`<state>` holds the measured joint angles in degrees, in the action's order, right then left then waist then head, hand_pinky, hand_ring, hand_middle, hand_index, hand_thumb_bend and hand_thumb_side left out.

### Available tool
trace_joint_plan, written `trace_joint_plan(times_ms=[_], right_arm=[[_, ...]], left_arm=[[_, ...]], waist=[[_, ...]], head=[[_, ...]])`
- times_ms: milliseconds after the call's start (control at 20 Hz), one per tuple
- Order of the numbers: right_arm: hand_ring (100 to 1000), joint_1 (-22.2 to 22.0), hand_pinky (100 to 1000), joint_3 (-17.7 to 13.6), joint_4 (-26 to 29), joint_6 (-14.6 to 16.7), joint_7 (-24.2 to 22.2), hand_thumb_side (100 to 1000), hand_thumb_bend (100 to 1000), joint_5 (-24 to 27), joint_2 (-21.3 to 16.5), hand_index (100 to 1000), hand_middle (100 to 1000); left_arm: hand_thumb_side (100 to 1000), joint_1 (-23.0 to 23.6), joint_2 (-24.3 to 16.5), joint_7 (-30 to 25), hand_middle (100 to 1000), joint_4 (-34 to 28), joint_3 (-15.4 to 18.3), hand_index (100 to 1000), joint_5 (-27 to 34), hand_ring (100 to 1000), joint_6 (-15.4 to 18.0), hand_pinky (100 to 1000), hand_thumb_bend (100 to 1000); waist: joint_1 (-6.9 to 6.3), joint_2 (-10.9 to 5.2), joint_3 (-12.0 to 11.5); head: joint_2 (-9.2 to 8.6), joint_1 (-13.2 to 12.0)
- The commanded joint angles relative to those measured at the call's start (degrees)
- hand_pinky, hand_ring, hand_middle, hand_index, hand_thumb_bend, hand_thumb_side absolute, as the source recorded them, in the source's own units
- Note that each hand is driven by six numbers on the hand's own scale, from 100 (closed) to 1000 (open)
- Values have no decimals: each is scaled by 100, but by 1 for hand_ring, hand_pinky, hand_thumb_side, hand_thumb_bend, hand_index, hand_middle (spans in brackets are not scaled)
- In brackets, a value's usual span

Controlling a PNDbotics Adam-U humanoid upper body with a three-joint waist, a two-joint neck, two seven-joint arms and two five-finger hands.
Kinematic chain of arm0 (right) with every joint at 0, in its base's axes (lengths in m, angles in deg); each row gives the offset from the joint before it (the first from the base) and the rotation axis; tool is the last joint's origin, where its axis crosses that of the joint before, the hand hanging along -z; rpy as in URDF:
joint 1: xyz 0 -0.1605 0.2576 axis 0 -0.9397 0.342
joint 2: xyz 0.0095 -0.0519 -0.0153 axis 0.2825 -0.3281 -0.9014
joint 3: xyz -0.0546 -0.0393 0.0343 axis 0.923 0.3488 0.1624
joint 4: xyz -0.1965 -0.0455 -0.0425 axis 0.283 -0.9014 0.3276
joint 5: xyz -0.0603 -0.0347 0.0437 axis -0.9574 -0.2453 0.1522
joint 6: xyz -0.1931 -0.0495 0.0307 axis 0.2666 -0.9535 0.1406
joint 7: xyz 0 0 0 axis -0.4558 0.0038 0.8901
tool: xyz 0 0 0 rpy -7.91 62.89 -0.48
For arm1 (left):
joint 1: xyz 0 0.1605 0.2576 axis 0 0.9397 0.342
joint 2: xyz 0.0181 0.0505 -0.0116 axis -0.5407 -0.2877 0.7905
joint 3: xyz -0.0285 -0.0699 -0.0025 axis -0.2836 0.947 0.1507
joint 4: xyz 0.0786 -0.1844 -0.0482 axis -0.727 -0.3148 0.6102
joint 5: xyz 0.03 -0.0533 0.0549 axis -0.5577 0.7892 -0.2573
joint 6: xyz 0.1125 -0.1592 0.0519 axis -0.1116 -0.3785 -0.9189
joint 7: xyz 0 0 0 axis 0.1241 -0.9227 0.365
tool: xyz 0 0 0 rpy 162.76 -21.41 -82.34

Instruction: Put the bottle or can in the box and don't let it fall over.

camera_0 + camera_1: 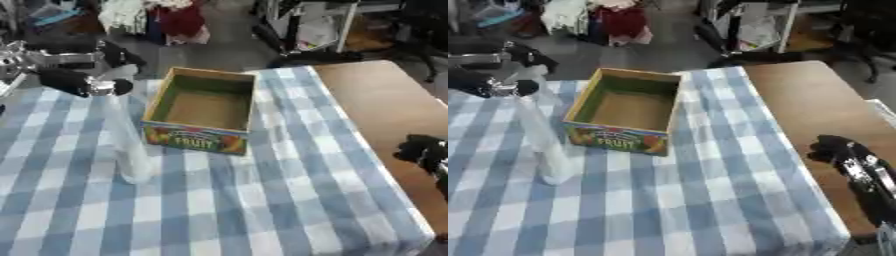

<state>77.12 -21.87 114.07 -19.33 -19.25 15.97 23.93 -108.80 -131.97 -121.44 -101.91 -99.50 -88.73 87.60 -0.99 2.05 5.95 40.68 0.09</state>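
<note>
Right hand (pixel 842 152): idle at the near right edge over bare wood, holding nothing; whether its fingers are curled I cannot tell.
Bench (pixel 262 200): checked blue-and-white cloth, bare brown top on the right.
Bottle (pixel 129 145): clear, tall, upright, base on the cloth just left of the box's front corner.
Left hand (pixel 79 70): fingers and thumb open at the bottle's top.
Box (pixel 203 107): open, fruit label facing near, nothing inside.
Step in hand: close the left hand on the bottle, then lift straight up — high enough for the base to pass the wall — carry right, lower flat.
Views: the right eye shows the right hand's wrist and forearm; the left eye cuts them off.
</note>
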Motion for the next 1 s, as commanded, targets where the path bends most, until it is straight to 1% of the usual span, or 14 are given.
trace_joint_plan(times_ms=[50, 200, 450, 500, 550, 700, 750, 800, 850, 950, 1000], right_arm=[[706, 65, 804, -21, 75, -6, -4, 773, 100, 27, -115, 802, 685], [706, 68, 805, -20, 77, -8, -5, 772, 100, 27, -112, 802, 685], [705, 66, 804, -20, 80, -16, -9, 773, 100, 26, -108, 802, 684], [705, 66, 804, -20, 81, -17, -9, 773, 100, 27, -108, 802, 684], [706, 66, 805, -20, 81, -19, -10, 774, 100, 27, -107, 802, 685], [706, 66, 805, -20, 81, -24, -13, 774, 100, 28, -106, 803, 684], [706, 65, 805, -21, 80, -25, -13, 775, 100, 29, -107, 803, 684], [706, 64, 805, -21, 79, -27, -13, 775, 100, 29, -106, 803, 684], [706, 64, 805, -20, 78, -28, -13, 775, 100, 30, -106, 803, 684], [706, 63, 805, -21, 76, -29, -13, 775, 100, 29, -105, 803, 684], [706, 63, 805, -21, 75, -29, -13, 775, 100, 29, -105, 803, 684]], left_arm=[[1000, -63, -62, -1255, 784, 46, 53, 950, -133, 762, 1362, 772, 240], [975, -39, -30, -1255, 765, 81, 24, 932, -173, 744, 1414, 746, 202], [843, -9, 6, -1255, 688, 56, -56, 876, -245, 673, 1524, 684, 111], [843, -6, 10, -1255, 688, 50, -65, 876, -261, 673, 1542, 684, 111], [736, -3, 16, -1255, 625, 40, -71, 837, -279, 620, 1561, 644, 100], [607, 4, 24, -1255, 557, 11, -68, 793, -355, 558, 1619, 586, 100], [517, 5, 25, -1255, 517, 5, -56, 766, -378, 523, 1634, 552, 100], [459, 4, 25, -1255, 494, -2, -40, 748, -396, 502, 1649, 530, 100], [382, 3, 25, -1255, 461, -7, -22, 721, -405, 472, 1660, 502, 100], [244, -4, 27, -1240, 382, -20, 29, 660, -384, 405, 1669, 436, 100], [219, -7, 26, -1207, 365, -28, 51, 646, -359, 389, 1667, 421, 100]], waist=[[0, -64, 8], [-2, -64, 16], [-6, -65, 31], [-7, -65, 32], [-7, -65, 34], [-6, -64, 38], [-6, -64, 38], [-6, -64, 38], [-5, -64, 38], [-3, -64, 35], [-3, -65, 34]], head=[[-56, -10], [-60, -20], [-68, -32], [-69, -33], [-70, -36], [-73, -41], [-73, -42], [-72, -42], [-72, -41], [-75, -41], [-77, -42]])
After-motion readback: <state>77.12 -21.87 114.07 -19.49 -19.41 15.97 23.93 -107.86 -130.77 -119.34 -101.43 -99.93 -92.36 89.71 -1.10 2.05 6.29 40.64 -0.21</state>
